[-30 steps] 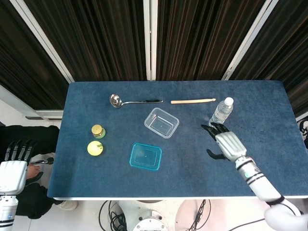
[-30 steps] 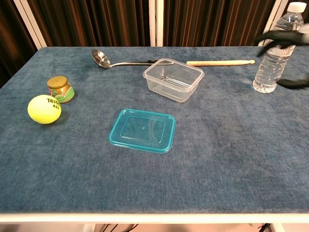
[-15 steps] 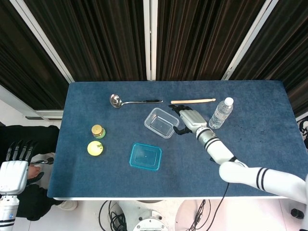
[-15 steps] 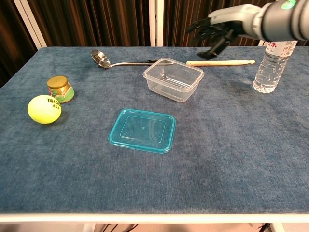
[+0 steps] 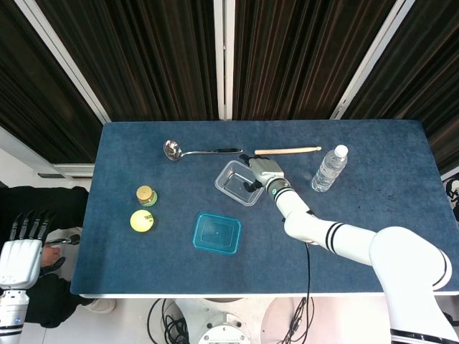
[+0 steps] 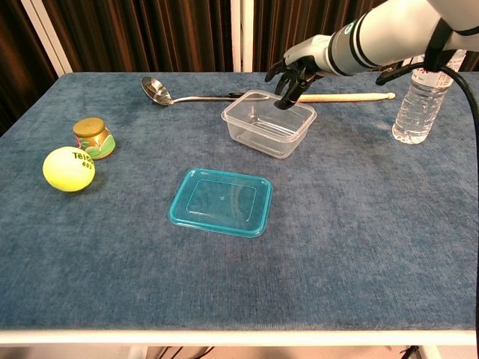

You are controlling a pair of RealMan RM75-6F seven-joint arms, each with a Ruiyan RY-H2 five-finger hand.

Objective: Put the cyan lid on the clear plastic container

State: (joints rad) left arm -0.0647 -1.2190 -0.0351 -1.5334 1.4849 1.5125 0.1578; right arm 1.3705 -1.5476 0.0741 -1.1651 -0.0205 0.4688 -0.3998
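The cyan lid (image 6: 221,201) lies flat and untouched near the middle of the table (image 6: 359,247), on the front side of the clear plastic container (image 6: 268,122), the two a little apart and neither yet joined. The container stands upright and open beyond the lid, toward the rear edge. The right hand (image 6: 293,72) hovers over the container's far right corner, fingers apart and curled downward, holding nothing; whether its fingertips touch the rim cannot be told. In my judgement the step in hand is steadying or gripping the container; a light hold on the rim or wall would serve best, since a thin tub of this kind likely slides or flexes under pressure. The lid should then be aligned corner to corner before being pressed down. The left hand (image 5: 21,251) hangs off the table's left edge, fingers spread, empty. Writing: the yellow ball (image 6: 69,168) near the left edge bears dark lettering that appears to begin "Tel"; the rest is unreadable. The small jar (image 6: 93,137) and the water bottle (image 6: 423,97) carry labels too small to read.
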